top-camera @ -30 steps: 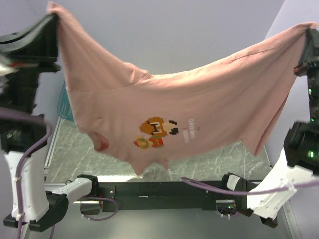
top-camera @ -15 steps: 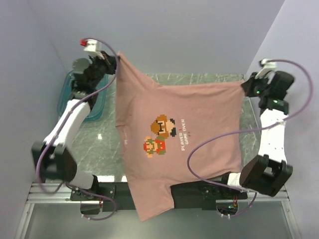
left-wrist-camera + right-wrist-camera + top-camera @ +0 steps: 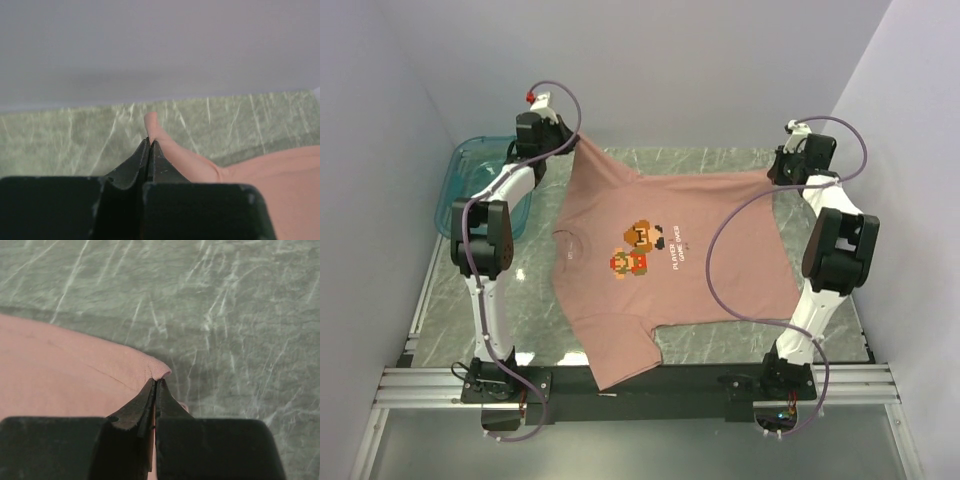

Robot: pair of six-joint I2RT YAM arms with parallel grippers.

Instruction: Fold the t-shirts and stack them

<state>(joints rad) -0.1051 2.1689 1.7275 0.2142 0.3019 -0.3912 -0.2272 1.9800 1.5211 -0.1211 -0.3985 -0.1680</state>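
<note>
At the far side of a green marbled table [image 3: 500, 300], two robot arms pinch opposite corners of a dusty-pink t-shirt [image 3: 710, 290], which is stretched between them across the tabletop.

From above, the shirt lies print side up and turned sideways. Its collar points to the left, and its hem runs down the right. A small pixel-art figure [image 3: 638, 248] and a few lines of white text sit near the middle of the cloth. The near sleeve [image 3: 620, 365] spills over the table's front edge onto the black rail [image 3: 700, 378] where the arms are bolted.

The left gripper [image 3: 568, 138] reaches toward the back wall, with its fingers closed tight on the tip of the far sleeve. Its wrist camera shows a nub of pink cloth poking up from between the shut jaws, while the rest of the fabric falls away to the right. The right gripper [image 3: 777, 172] is likewise clamped on the far corner of the hem. Its own camera shows the folded hem edge caught at the tips of the closed jaws, with the marbled surface beyond.

A purple cable [image 3: 720, 235] from the right arm loops over the right half of the shirt. A translucent teal bin [image 3: 460, 190] stands at the far left corner of the table, just beside the left arm and apart from the shirt.
</note>
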